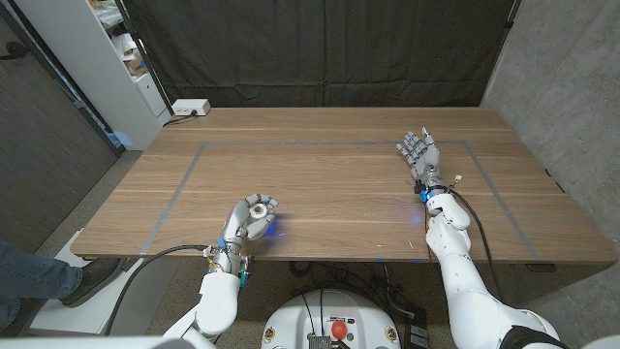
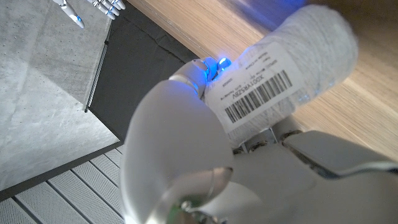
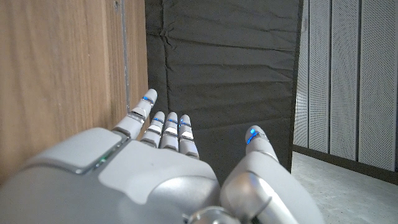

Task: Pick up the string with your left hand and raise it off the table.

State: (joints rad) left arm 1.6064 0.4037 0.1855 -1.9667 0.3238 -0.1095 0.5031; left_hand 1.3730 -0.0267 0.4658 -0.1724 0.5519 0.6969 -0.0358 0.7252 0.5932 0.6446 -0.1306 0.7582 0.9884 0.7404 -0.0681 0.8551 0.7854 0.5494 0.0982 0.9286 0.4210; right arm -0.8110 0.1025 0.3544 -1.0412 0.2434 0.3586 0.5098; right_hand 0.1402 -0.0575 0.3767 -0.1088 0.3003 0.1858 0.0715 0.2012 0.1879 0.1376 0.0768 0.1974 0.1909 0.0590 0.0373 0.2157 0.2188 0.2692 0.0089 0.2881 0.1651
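White spool of string (image 1: 258, 206), cylindrical, wound in pale fuzzy thread, held in the left hand (image 1: 248, 221).
Wrapped with a white paper label bearing a black barcode and small print, seen close in the left wrist view (image 2: 283, 74). Gripped by the curled fingers near the table's front edge, left of centre, round end with a dark core hole turned upward toward the head camera. Unclear whether touching the wooden tabletop (image 1: 339, 194) or just clear of it.
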